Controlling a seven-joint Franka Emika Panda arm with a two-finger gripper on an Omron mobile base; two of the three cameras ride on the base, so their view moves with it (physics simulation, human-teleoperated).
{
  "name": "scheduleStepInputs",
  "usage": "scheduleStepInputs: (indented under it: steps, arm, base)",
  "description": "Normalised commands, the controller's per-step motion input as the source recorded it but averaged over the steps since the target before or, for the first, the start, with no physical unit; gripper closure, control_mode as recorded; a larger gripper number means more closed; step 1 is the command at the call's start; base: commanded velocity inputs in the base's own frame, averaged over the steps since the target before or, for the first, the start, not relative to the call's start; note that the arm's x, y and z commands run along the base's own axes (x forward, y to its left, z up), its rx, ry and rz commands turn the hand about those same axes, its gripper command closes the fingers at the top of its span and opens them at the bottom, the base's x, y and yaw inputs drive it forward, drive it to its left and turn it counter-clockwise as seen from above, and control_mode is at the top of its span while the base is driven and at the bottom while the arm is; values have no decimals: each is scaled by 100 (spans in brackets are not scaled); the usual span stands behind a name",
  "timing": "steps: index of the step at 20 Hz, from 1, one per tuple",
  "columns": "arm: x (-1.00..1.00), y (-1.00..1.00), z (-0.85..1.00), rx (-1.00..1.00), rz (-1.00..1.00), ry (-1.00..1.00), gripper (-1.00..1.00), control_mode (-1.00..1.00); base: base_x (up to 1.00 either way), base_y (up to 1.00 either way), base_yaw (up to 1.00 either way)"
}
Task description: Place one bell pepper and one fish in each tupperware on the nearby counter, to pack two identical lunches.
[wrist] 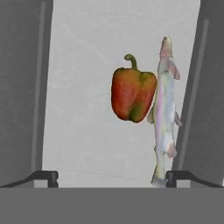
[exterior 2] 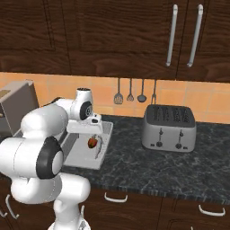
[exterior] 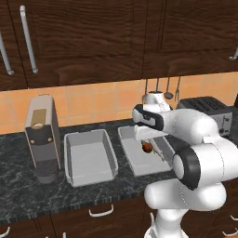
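Note:
Two light-grey tupperware trays stand side by side on the dark marbled counter (exterior: 28, 186). The left tupperware (exterior: 89, 160) is empty. In the right tupperware (exterior: 129, 155) (exterior 2: 85, 162) lie a red-green bell pepper (wrist: 132, 94) (exterior: 147, 147) (exterior 2: 92, 142) and, beside it, a pale fish (wrist: 165, 118) (exterior 2: 99, 147) along one wall. My gripper (wrist: 111, 177) hangs straight above this tray, open, its fingertips (wrist: 43, 177) wide apart with nothing between them. The fish's tail lies close to one fingertip in the hand view.
A tall coffee machine (exterior: 42, 135) stands left of the trays. A silver toaster (exterior 2: 169, 128) (exterior: 209, 111) sits to the right on the counter (exterior 2: 179, 166). Utensils (exterior 2: 130, 92) hang on the tiled wall, under dark wall cabinets.

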Motion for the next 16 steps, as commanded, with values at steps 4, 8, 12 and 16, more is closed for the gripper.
scheduleStepInputs:
  steps: [4, 8, 12, 16]
  arm:
    - [-100, 0, 0, 0, 1, -7, -100, -100]
    - [-100, -2, 60, 0, 0, -1, -100, -100]
    - [-100, 0, 99, 0, 0, 0, -100, -100]
    - [-100, 0, 91, 0, 0, -8, -100, -100]
  base:
    - [0, 0, 0]
    - [0, 0, 0]
    - [0, 0, 0]
    - [0, 0, 0]
